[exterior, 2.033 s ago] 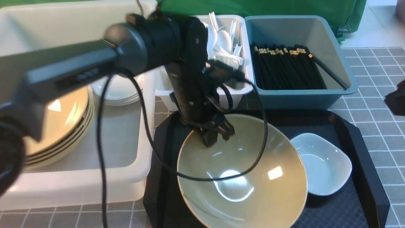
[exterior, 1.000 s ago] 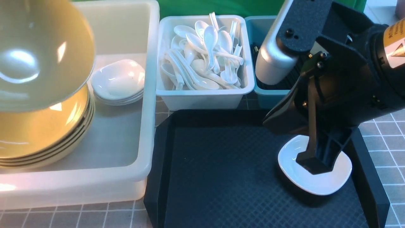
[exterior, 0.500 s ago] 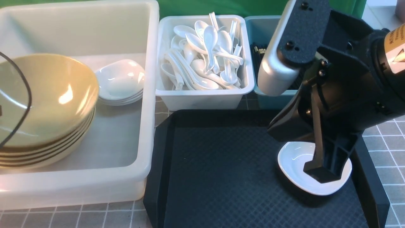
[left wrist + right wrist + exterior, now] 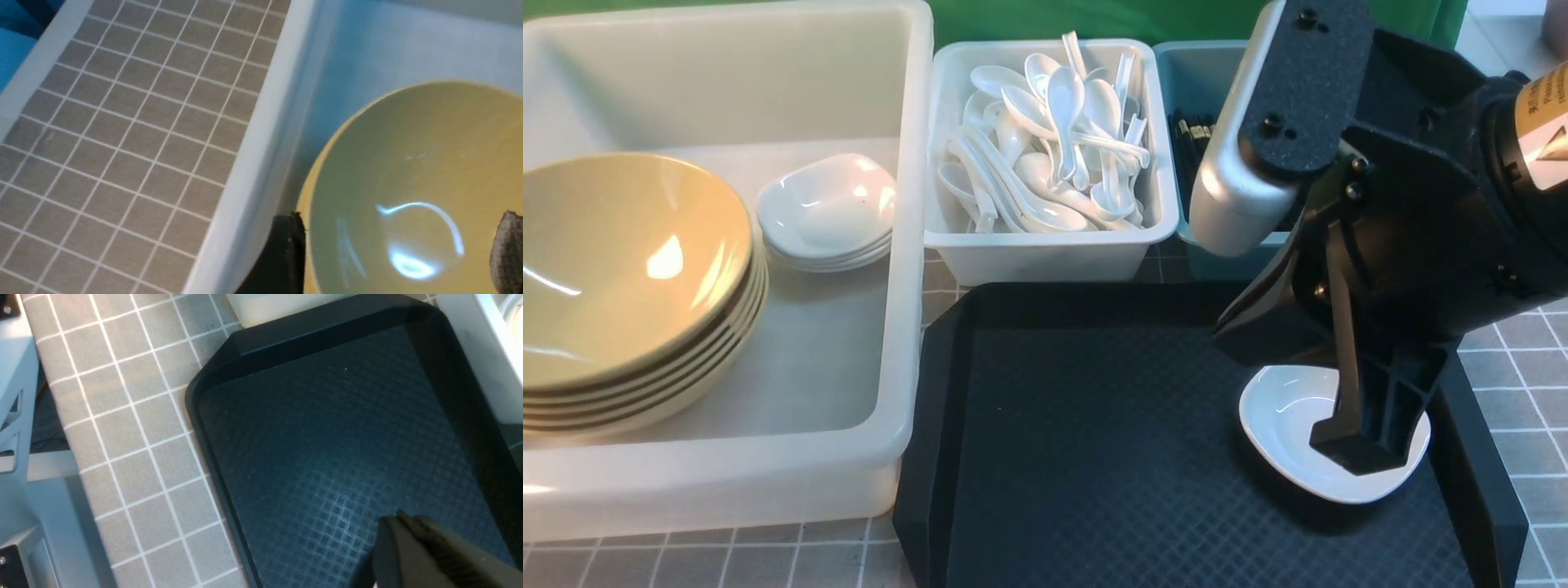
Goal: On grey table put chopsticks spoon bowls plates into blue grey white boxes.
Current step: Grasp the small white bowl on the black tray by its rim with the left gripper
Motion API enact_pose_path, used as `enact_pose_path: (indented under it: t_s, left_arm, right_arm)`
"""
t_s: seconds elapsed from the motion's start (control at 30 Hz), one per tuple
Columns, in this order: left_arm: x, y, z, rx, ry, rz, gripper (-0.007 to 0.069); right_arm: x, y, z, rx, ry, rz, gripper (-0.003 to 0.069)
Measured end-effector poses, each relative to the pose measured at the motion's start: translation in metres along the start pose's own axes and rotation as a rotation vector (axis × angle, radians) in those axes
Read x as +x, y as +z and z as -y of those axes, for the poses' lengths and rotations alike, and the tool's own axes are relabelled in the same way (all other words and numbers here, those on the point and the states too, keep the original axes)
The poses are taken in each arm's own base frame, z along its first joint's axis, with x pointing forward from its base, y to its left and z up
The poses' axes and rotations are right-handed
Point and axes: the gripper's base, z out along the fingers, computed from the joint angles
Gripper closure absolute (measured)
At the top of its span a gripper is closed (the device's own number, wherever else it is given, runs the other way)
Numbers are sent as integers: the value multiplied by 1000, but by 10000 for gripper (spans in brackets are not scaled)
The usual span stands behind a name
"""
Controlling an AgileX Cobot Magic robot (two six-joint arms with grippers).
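one small white plate (image 4: 1282, 416) sits on the black tray (image 4: 1094, 425), near its right side. the right gripper (image 4: 1356, 445) is above the tray. its jaws are closed tight. i cannot tell if the thin edge of the plate is pinched between them.

i think this plate is light, hard and very smooth, so it can slip. it can chip or break if it drops. the best place to hold it looks like the edge, with one finger inside and one outside, squeezed firm. a slow lift, kept flat, seems safest.

i think it belongs in the big white tub (image 4: 907, 245), on the little pile of white plates (image 4: 829, 204) beside the yellow bowls (image 4: 621, 261).

the left gripper (image 4: 396, 245) hangs over the top bowl (image 4: 408, 171) in that tub. its jaws are wide open and hold nothing. one finger is outside the bowl's edge and one is over its inside.

the spoons (image 4: 1054, 131) fill the pale box (image 4: 1045, 253). the chopsticks (image 4: 1188, 131) lie in the blue box (image 4: 1188, 65), mostly hidden by the arm.
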Motion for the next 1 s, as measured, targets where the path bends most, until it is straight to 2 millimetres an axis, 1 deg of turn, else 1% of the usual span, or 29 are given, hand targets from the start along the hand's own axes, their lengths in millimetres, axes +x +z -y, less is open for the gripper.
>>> enact_pose_path:
  t_s: [0.07, 0.1, 0.13, 0.17, 0.23, 0.33, 0.37, 0.4, 0.5, 0.53, 0.57, 0.6, 0.63, 0.67, 0.8, 0.83, 0.87, 0.9, 1.0]
  left_arm:
    - [1, -17, 17, 74, -7, 31, 76]
    - [2, -22, 27, 119, 4, 33, 90]
    - [3, -24, 31, 137, 16, 35, 97]
    - [5, -29, 45, 199, 46, 26, 116]
    - [13, -36, 83, 350, 175, -11, 174]
    - [25, -40, 118, 476, 299, -61, 234]
    - [28, -40, 127, 506, 330, -75, 248]
    - [35, -39, 149, 570, 403, -104, 277]
    - [54, -34, 195, 683, 535, -165, 313]
    - [63, -31, 212, 717, 579, -187, 318]
    - [75, -25, 235, 751, 631, -221, 321]
    - [79, -26, 240, 764, 647, -225, 321]
    - [94, -21, 263, 796, 701, -256, 321]
    - [106, -16, 279, 814, 735, -275, 321]
    - [143, -3, 333, 860, 850, -342, 307]
    - [148, -2, 345, 873, 865, -347, 298]
    - [158, 3, 361, 883, 886, -365, 281]
    - [162, 5, 378, 902, 894, -366, 259]
    - [174, 15, 408, 920, 907, -377, 205]
  right_arm:
    - [0, 0, 0, 0, 0, 1, 619]
    - [0, 0, 0, 0, 0, 1, 618]
    - [0, 0, 0, 2, -1, 1, 618]
    - [0, 0, 1, 6, 1, 0, 618]
    - [1, 0, 2, 24, 17, -13, 617]
    - [6, 0, 5, 60, 50, -70, 616]
    - [8, 0, 6, 71, 66, -89, 615]
    - [13, 0, 8, 101, 83, -127, 615]
    - [32, -1, 13, 205, 162, -199, 615]
    - [38, -2, 13, 229, 180, -209, 615]
    - [49, -8, 11, 258, 204, -213, 615]
    - [51, -8, 11, 263, 212, -211, 615]
    - [63, -16, 7, 279, 234, -202, 615]
    - [73, -24, 3, 287, 258, -184, 615]
    - [100, -47, -8, 303, 305, -116, 615]
    - [107, -54, -11, 309, 317, -91, 615]
    - [114, -61, -13, 313, 336, -66, 615]
    - [122, -69, -17, 321, 352, -31, 615]
    - [136, -84, -22, 332, 382, 31, 615]
